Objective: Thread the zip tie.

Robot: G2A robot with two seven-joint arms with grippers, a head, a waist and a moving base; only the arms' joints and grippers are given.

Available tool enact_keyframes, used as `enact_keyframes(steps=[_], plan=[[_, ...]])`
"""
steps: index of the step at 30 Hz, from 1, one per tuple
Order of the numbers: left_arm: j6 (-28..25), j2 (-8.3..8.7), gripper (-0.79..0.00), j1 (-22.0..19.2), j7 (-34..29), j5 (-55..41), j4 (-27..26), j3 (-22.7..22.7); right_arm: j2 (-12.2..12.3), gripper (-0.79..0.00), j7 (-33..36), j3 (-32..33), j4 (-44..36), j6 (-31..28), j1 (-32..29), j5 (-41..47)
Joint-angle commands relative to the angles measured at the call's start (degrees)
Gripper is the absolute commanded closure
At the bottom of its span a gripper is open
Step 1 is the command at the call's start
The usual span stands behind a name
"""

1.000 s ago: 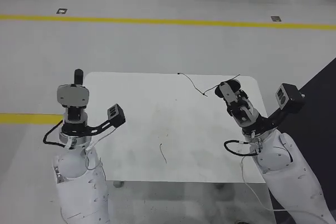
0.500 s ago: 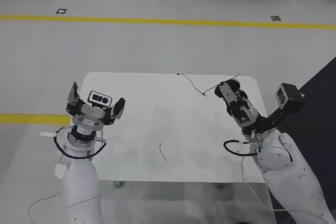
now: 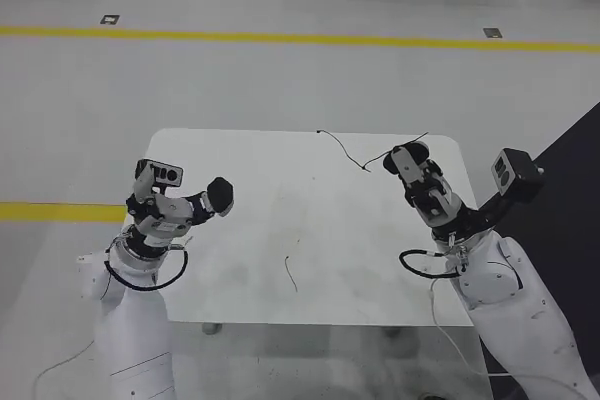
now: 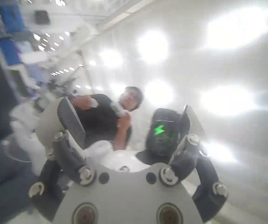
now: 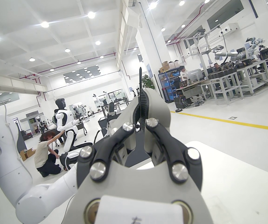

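A thin black zip tie (image 3: 380, 159) is pinched in my right gripper (image 3: 404, 158) above the white table's (image 3: 270, 200) far right corner, and its ends stick out on both sides. In the right wrist view the zip tie (image 5: 140, 78) stands up from between the closed fingers of the right gripper (image 5: 141, 94). A second thin black strand (image 3: 340, 148) curves along the far edge, ending close to the held tie. My left gripper (image 3: 192, 203) hangs over the table's left edge. Seen from its own wrist, the left gripper (image 4: 124, 108) is open with nothing between its fingers.
A short thin dark strand (image 3: 290, 272) lies on the table nearer the front middle. A dark panel (image 3: 590, 180) stands beyond the table's right side. Yellow floor lines run behind and to the left.
The left wrist has turned and tilted, swinging its gripper from upright to lying over the table's left edge. The right arm and its zip tie have stayed still.
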Motion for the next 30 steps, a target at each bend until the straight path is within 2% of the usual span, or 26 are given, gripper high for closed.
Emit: enact_keyframes(steps=[1,4,7,9,17,19,24,30], plan=[[-29.5,0.16,-0.785,1.3,2.3,6.5,-1.4,2.0,0.0,0.0,0.0,0.0,0.0,0.0,0.0,0.0],[-36.0,1.08,-0.785,4.2,8.8,13.3,-5.8,5.5,0.0,0.0,0.0,0.0,0.0,0.0,0.0,0.0],[-41.9,2.22,-0.785,6.2,14.7,16.0,-5.5,9.0,0.0,0.0,0.0,0.0,0.0,0.0,0.0,0.0],[-43.8,3.24,-0.785,6.9,16.6,19.9,-4.4,10.8,0.0,0.0,0.0,0.0,0.0,0.0,0.0,0.0],[-43.6,3.28,-0.785,7.0,16.6,20.3,-4.6,10.9,0.0,0.0,0.0,0.0,0.0,0.0,0.0,0.0],[-42.9,3.65,-0.785,7.9,15.8,24.9,-6.5,12.9,0.0,0.0,0.0,0.0,0.0,0.0,0.0,0.0],[-43.2,3.62,-0.785,10.4,22.1,37.6,-8.2,18.4,-0.1,0.0,0.2,-0.3,-0.6,1.0,-0.4,-0.1],[-37.7,3.24,-0.785,11.7,32.3,43.3,-8.3,25.4,-0.7,0.0,0.3,-1.4,-0.5,2.0,-0.5,-1.4]])
